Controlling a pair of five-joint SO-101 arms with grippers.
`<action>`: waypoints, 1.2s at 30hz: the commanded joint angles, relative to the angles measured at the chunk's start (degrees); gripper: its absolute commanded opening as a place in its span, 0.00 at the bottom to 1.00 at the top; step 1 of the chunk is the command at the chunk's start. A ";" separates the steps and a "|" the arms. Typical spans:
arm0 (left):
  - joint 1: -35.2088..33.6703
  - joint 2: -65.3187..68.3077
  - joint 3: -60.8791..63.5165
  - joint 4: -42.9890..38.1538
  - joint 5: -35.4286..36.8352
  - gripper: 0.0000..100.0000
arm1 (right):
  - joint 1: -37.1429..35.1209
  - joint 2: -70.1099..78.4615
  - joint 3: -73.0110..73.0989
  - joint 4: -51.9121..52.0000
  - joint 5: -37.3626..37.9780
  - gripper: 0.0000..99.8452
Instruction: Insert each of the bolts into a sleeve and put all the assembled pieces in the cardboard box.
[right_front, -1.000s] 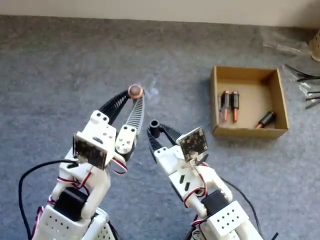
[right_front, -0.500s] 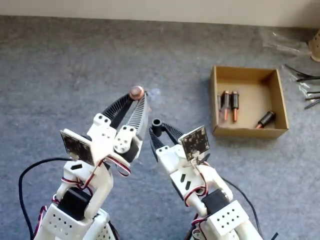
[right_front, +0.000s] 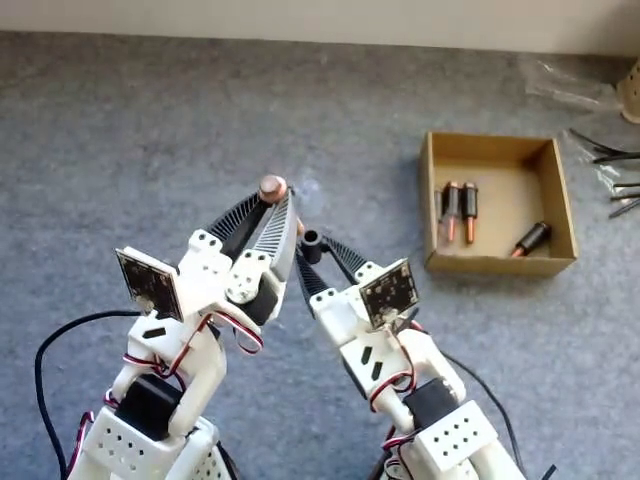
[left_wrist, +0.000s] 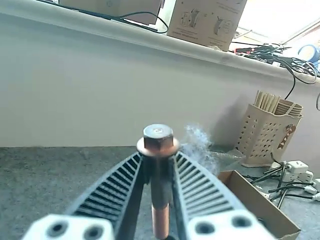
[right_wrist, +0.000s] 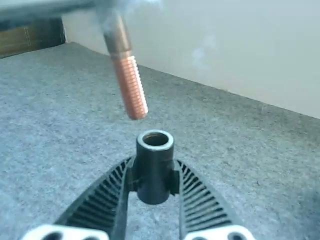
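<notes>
One bolt, one sleeve: insertion step, parts not yet joined

Left hand (right_front: 270, 196): closed on the bolt (left_wrist: 158, 144), gripping the shank just under the head. Head up, threaded end down, held in the air above the tabletop (right_front: 150, 130).

Right hand (right_front: 312, 254): closed on the sleeve (right_wrist: 155, 150), which stands upright with its open mouth upward, also off the tabletop.

Relation: in the right wrist view the threaded tip hangs just above the sleeve's mouth and apart from it. It sits off to one side and tilts somewhat from the sleeve's axis. Nothing has entered the bore.

Box (right_front: 497, 265): well apart from both hands, on the right arm's side. Three assembled pieces (right_front: 469, 211) lie on its floor, two side by side and one alone near a corner.

Step, as judged: aligning bolt with sleeve, ahead of insertion.

Next move calls for: bringing the tip over the centre of the mouth, straightening the bolt to the sleeve's axis, then lowering it while the sleeve is held firm. A tilted entry would likely catch the threads on the rim. The joined piece then goes to the box.
</notes>
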 joint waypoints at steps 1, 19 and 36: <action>0.57 -0.57 -0.13 0.18 0.35 0.00 | -1.10 -0.66 -0.84 -1.54 0.97 0.01; 0.57 -0.66 -0.40 1.76 0.35 0.00 | -1.54 -0.66 -1.98 -1.54 5.71 0.01; 0.66 -0.66 -0.13 3.69 0.35 0.00 | -1.98 -0.57 -1.98 -1.54 5.71 0.01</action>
